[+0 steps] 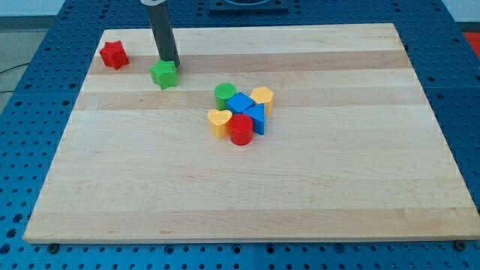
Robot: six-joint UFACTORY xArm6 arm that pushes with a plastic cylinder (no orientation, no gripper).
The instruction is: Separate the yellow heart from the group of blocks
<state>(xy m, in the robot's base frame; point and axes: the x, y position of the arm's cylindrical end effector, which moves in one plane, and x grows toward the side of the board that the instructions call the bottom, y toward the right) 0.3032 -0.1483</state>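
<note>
In the camera view, the wooden bench [337, 195] holds a small bunch of blocks near its middle. The yellow heart [219, 121] sits on the bunch's left edge, toward the view's left. It touches the red cylinder [241, 129], which is just at its right and a bit lower. The green cylinder [224, 94] is just above the heart. Two blue blocks, a blue cube-like one [241, 103] and a blue triangle [256, 118], sit in the middle of the bunch. A yellow block [262, 97], maybe six-sided, is at the bunch's top right.

My tip [169, 61] is well away from the bunch, up toward the view's top left. It is touching or almost touching the top of a green star [163, 74] that sits alone. A red star [113, 54] sits farther left, by itself.

There is no gripper here, only the rod, so nothing opens or pinches.

The heart looks small, hard and light, so I think it will slide easily on the smooth wood. It cannot be picked up, only pushed. The best spot to push looks like its right side, in the crack between it and the red cylinder, so it goes toward the view's left. That crack is tight, so the tip might bump the red cylinder too. The heart's round bumps may make it spin.
</note>
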